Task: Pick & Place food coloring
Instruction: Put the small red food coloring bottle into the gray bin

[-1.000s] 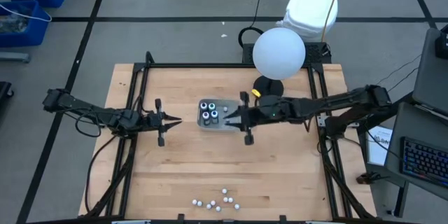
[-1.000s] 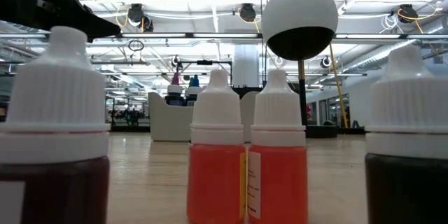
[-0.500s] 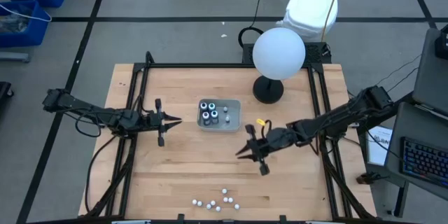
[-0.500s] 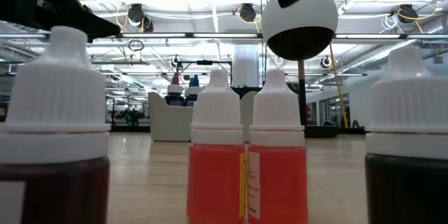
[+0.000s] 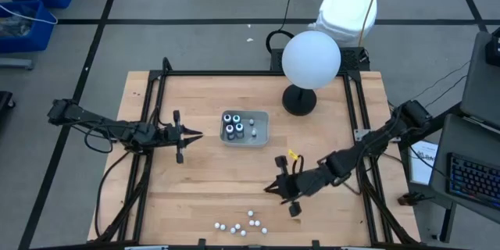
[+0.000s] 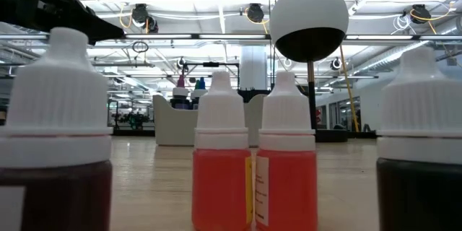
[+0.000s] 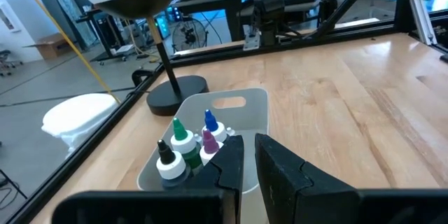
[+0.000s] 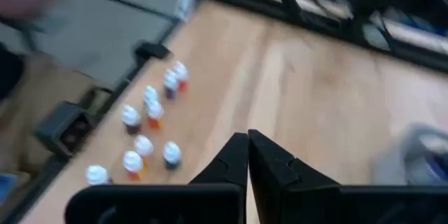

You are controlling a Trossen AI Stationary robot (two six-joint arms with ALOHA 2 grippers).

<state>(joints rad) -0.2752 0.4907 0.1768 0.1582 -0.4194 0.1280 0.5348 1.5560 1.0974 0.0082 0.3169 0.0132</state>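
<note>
**Right arm leaves the tray and heads for the loose bottles**

The right gripper (image 5: 269, 187) has swung away from the grey tray (image 5: 261, 129), fingers now closed on nothing, toward the white-capped bottles (image 5: 242, 225) at the worktop's near edge. Some bottles already stand in the tray; another pick looks next. The left gripper (image 5: 197, 134) waits beside the tray, fingers nearly shut, empty.

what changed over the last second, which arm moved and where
The right pincer left the grey tray, swung toward the loose bottles at the table's near edge, and closed empty. The left pincer stayed beside the tray, and the bottles in the tray and the white globe did not move.
</note>
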